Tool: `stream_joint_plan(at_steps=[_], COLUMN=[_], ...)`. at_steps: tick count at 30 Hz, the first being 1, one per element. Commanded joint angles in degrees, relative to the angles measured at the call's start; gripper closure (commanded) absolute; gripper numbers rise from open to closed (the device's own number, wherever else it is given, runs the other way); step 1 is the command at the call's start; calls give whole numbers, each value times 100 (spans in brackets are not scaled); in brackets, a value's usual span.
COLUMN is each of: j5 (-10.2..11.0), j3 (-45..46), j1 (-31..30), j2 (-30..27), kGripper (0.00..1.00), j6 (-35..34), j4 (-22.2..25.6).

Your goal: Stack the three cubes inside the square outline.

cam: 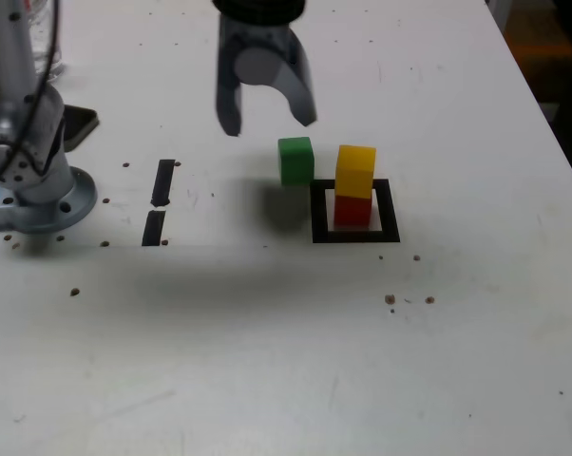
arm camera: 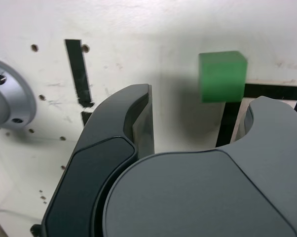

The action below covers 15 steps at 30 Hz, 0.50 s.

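The yellow cube (cam: 355, 170) sits on the red cube (cam: 352, 210) inside the square outline (cam: 354, 236). Just outside the outline's corner, on the exterior view's left, the green cube (cam: 295, 160) stands alone on the table. My gripper (cam: 269, 123) hangs above the table behind and slightly to the exterior view's left of the green cube, open and empty. In the wrist view the green cube (arm camera: 222, 75) lies ahead of the open gripper (arm camera: 200, 116), with a corner of the outline (arm camera: 229, 123) between the dark fingers (arm camera: 138, 118). The stacked cubes are hidden there.
Two short black tape strips (cam: 161, 195) lie on the exterior view's left, one also showing in the wrist view (arm camera: 78, 69). The arm's metal base (cam: 39, 195) stands at the far left. The white table's edge (cam: 552, 123) runs along the right.
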Motion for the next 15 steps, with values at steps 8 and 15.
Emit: stream_joint_plan(at_steps=[8,15], j5=[-160,-181], j3=[-309,-267], j1=[154,339], j2=[658,789], kGripper=[28,28], j6=[154,218], j4=[-139,-163])
